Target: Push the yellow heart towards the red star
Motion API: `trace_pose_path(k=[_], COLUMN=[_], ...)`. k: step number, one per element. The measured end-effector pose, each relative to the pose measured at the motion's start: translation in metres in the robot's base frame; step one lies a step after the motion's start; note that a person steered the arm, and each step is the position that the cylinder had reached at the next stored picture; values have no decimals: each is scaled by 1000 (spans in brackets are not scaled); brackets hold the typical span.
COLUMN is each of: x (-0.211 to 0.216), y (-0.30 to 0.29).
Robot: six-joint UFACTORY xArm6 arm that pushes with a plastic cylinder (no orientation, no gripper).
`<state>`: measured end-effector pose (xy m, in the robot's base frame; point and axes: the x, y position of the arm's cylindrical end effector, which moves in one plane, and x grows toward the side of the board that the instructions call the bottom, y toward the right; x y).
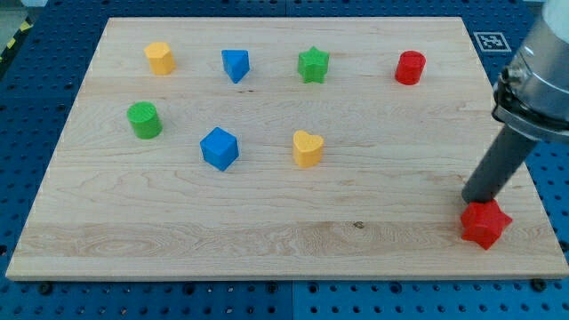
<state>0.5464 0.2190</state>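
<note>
My tip (472,201), bare rod gripping nothing, touches red star (485,224) at view's bottom right. Yellow heart (308,148) mid-board, well apart, untouched; likely I must circle to its left side to push.

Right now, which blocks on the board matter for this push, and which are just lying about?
In the job:
yellow heart
red star
my tip, just above the red star

Lying about:
yellow hexagon
blue triangle
green star
red cylinder
green cylinder
blue cube
</note>
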Motion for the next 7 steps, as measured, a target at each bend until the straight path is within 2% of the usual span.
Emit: trace_pose_path(k=[1, 2, 3, 4, 5, 6, 7], x=[-11, -58, -113, -140, -121, -67, -36], y=[-8, -50, -106, -171, -220, -223, -193])
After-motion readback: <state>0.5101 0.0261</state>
